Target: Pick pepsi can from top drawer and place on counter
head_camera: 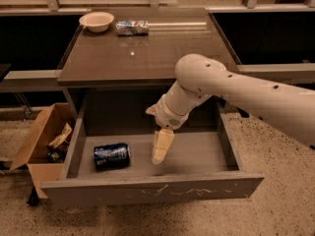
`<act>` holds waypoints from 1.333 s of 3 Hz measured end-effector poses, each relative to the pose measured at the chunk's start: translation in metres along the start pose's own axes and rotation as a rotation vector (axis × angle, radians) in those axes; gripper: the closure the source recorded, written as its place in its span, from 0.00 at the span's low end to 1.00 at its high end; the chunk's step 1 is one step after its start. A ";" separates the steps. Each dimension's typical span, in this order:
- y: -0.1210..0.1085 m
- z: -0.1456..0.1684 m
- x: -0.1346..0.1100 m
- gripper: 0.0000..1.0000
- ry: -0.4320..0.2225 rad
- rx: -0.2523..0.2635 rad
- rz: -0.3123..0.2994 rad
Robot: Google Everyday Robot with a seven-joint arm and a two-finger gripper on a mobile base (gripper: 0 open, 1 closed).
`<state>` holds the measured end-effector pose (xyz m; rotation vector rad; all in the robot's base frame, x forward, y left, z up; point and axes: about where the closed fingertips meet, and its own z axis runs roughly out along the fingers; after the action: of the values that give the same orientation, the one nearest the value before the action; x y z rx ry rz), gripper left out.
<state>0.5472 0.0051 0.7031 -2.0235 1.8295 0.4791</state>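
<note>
The pepsi can [111, 156] lies on its side on the floor of the open top drawer [152, 190], at its left end. My gripper [160, 154] hangs down into the middle of the drawer, a short way to the right of the can and not touching it. Its cream fingers [162, 142] point down at the drawer floor. The white arm comes in from the right across the drawer's back. The counter [147, 50] is the glossy grey-brown top above the drawer.
A cream bowl [96, 21] and a silvery crinkled packet [132, 27] sit at the counter's back left. A brown cardboard box [42, 144] with scraps stands on the floor left of the cabinet. The drawer's right half holds nothing.
</note>
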 end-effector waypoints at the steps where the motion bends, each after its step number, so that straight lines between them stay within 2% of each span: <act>1: -0.011 0.035 -0.005 0.00 -0.039 -0.015 -0.012; 3: -0.016 0.084 -0.030 0.00 -0.051 -0.029 -0.043; 4: -0.010 0.113 -0.051 0.02 -0.030 -0.038 -0.062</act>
<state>0.5515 0.1052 0.6292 -2.0800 1.7472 0.5282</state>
